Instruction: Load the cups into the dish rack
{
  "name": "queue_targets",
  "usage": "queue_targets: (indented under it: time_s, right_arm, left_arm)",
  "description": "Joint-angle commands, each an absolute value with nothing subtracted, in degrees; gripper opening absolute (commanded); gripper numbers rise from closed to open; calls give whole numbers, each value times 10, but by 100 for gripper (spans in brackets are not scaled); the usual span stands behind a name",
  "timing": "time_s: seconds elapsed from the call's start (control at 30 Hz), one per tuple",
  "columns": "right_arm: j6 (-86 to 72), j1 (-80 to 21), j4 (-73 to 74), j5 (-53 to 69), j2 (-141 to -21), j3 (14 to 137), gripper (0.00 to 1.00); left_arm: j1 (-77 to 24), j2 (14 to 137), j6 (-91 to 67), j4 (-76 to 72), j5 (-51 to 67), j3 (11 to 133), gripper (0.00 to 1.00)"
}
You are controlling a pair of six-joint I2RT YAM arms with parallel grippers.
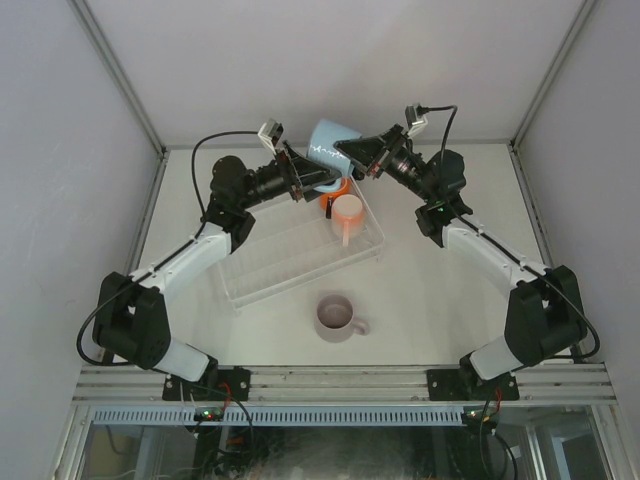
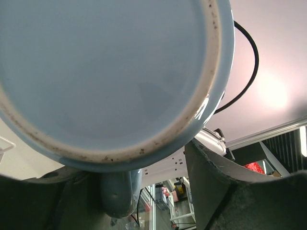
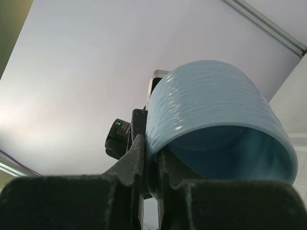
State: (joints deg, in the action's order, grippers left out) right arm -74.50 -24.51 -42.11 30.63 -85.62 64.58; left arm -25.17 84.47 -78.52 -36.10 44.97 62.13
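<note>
The light blue mug hangs tilted in the air above the far end of the clear dish rack. My right gripper is shut on its wall, one finger inside and one outside. My left gripper is open; the mug's handle lies between its jaws beside the left finger, and the mug's base fills that view. The orange mug and the peach-pink mug sit in the rack's far right end. The lilac-pink mug stands on the table. The black mug is out of view.
The white enclosure walls close in at the left, right and back. The rack lies slantwise across the middle of the table, most of its slots bare. Both arms meet over its far end.
</note>
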Motion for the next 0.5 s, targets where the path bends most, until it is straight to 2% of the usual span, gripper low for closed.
queue_targets:
  time_s: [0.0, 0.37, 0.47]
  right_arm:
    - [-744, -257, -475, 312, -849, 683, 0]
    - [-716, -275, -441, 313, -837, 677, 0]
    - [-708, -278, -432, 315, -834, 674, 0]
  left_arm:
    - [-255, 832, -784, -408, 461, 627, 59]
    - [-252, 833, -776, -409, 440, 632, 30]
    - [-251, 834, -776, -412, 437, 630, 17]
